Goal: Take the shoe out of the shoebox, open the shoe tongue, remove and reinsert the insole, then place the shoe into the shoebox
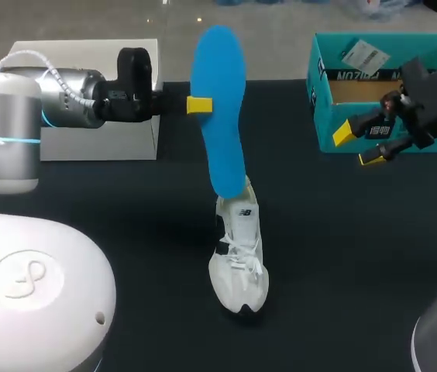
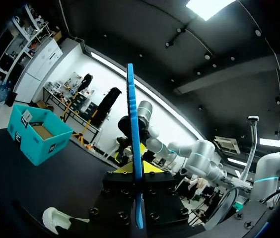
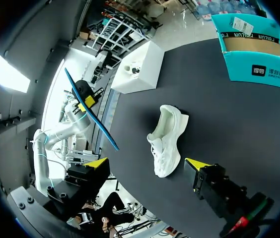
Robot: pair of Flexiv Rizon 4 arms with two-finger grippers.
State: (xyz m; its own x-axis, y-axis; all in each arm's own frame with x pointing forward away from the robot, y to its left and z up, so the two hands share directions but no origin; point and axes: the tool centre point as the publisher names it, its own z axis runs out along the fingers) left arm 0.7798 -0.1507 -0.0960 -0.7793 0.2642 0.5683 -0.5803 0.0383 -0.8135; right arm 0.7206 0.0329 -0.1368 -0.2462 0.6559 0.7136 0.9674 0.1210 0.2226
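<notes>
Left gripper (image 1: 199, 105): fingers clamped on the blue insole (image 1: 220, 108) from both sides, roughly at mid-length. The insole is held up on its long axis above the table (image 1: 342, 256). In the left wrist view it shows edge-on between the yellow tips.

Insole's lower end overlaps the heel of the shoe (image 1: 239, 260) in the head view. Contact is unclear from there, but in the right wrist view the insole looks clear of the shoe.

Shoe: white, standing on its sole mid-table, outside the shoebox (image 1: 358, 87), toe toward the robot.

Shoebox: teal, top open, at the far right of the table, well apart from the shoe.

Right gripper (image 1: 357, 145): fingers spread wide, holding nothing, just in front of the shoebox's near wall.

White box (image 1: 98, 124): far left, behind the left arm.
</notes>
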